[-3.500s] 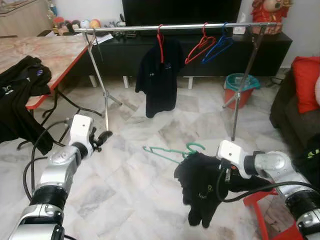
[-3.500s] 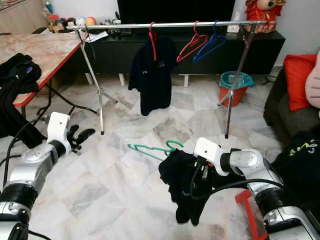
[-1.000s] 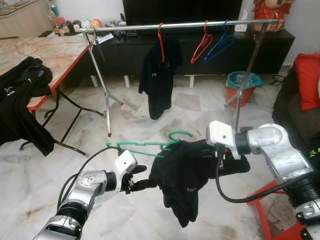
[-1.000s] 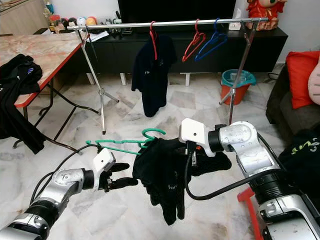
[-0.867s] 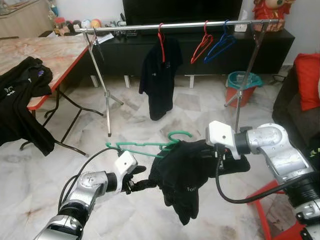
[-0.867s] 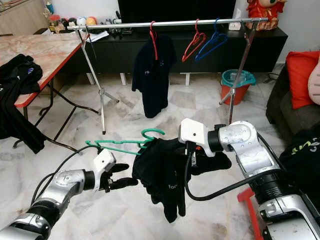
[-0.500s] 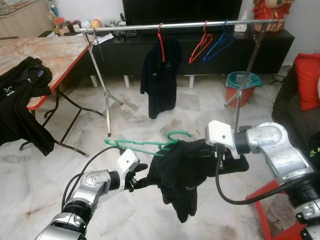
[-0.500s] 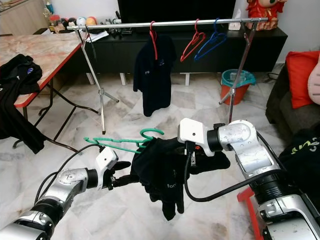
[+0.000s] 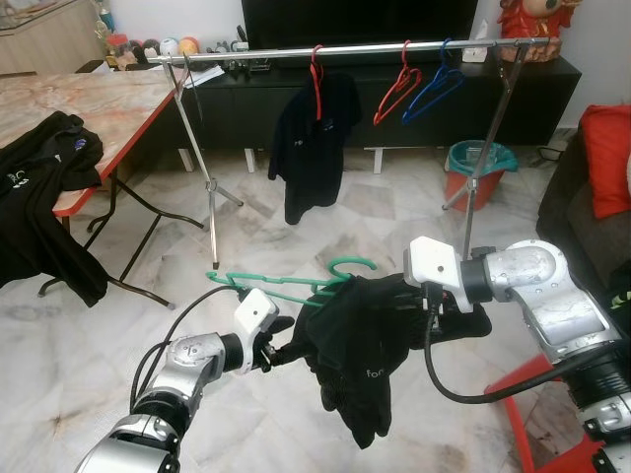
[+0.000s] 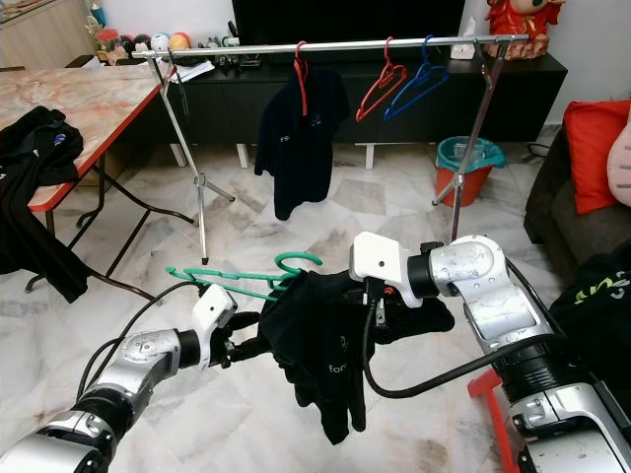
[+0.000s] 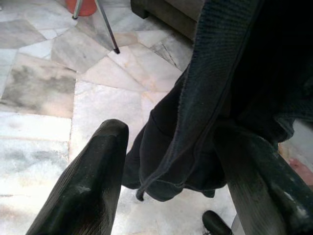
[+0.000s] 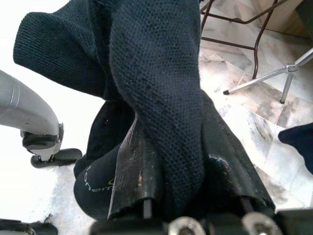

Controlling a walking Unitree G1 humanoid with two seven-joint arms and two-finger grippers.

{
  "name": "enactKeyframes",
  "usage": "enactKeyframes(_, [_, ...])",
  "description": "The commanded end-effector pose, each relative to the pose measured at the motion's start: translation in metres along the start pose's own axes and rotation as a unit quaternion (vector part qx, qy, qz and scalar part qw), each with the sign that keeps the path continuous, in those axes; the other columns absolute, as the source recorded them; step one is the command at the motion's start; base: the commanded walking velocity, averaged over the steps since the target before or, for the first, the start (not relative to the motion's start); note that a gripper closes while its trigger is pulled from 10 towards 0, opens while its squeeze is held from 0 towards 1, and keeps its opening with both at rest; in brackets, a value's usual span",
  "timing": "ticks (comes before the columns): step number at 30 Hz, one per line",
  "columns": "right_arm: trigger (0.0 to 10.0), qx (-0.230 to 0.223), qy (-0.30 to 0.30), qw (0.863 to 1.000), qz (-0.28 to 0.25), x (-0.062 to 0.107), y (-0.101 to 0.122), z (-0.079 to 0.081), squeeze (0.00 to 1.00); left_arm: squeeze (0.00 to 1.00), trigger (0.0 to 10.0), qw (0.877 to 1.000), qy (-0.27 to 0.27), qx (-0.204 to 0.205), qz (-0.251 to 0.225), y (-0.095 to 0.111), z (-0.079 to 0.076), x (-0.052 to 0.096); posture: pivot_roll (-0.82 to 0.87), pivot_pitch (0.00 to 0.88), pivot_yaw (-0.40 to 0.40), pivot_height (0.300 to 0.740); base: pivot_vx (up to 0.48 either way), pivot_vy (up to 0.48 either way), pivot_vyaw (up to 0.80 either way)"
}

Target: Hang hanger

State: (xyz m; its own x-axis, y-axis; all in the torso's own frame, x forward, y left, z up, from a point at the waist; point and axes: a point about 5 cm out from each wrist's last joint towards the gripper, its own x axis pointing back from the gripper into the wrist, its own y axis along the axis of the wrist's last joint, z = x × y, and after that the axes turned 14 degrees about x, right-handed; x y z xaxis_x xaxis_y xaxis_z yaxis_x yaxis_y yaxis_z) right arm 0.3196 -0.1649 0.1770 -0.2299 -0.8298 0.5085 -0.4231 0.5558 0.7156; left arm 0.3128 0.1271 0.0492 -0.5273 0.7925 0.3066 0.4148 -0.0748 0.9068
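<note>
Black knit everywhere right now. My right gripper is clamped on a bunched fold of the black shirt, which droops off the green hanger out in front of me. The hanger sits level, hook up, with its left arm poking bare toward 9 o'clock from the shirt. My left gripper has its fingers spread around the shirt's hem, nothing pinched yet.

How I'd play it: close the left fingers on that hem, then tug the cloth toward 9 o'clock so it covers the bare hanger arm. Keep the right grip firm, or the whole bundle probably slides off. Only once the shirt sits square would I lift the hook to the clothes rail at 12 o'clock; there's a free stretch between the hung shirt and the rail's left end.

Counts:
- hangers: four, namely one green with me, plus two red and one blue on the rail
- black shirts: four, namely mine, one on the rail, one on the marble table at 10 o'clock, one by the sofa on the right
- rails: one
- buckets: one red, with a teal liner
</note>
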Motion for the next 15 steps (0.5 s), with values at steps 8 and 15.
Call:
enactKeyframes(8, [0.0, 0.027, 0.007, 0.999, -0.021, -0.0034, 0.0139, -0.0041, 0.00, 0.00, 0.0, 1.000, 0.009, 0.011, -0.003, -0.0015, 0.0015, -0.0002, -0.04, 0.000, 0.088, 0.740, 0.000, 0.000, 0.00])
enactKeyframes(15, [0.0, 0.025, 0.004, 0.999, -0.020, -0.0042, 0.0130, -0.0049, 0.00, 0.00, 0.0, 1.000, 0.009, 0.019, -0.009, -0.0023, 0.0014, -0.0003, -0.04, 0.000, 0.087, 0.740, 0.000, 0.000, 0.00])
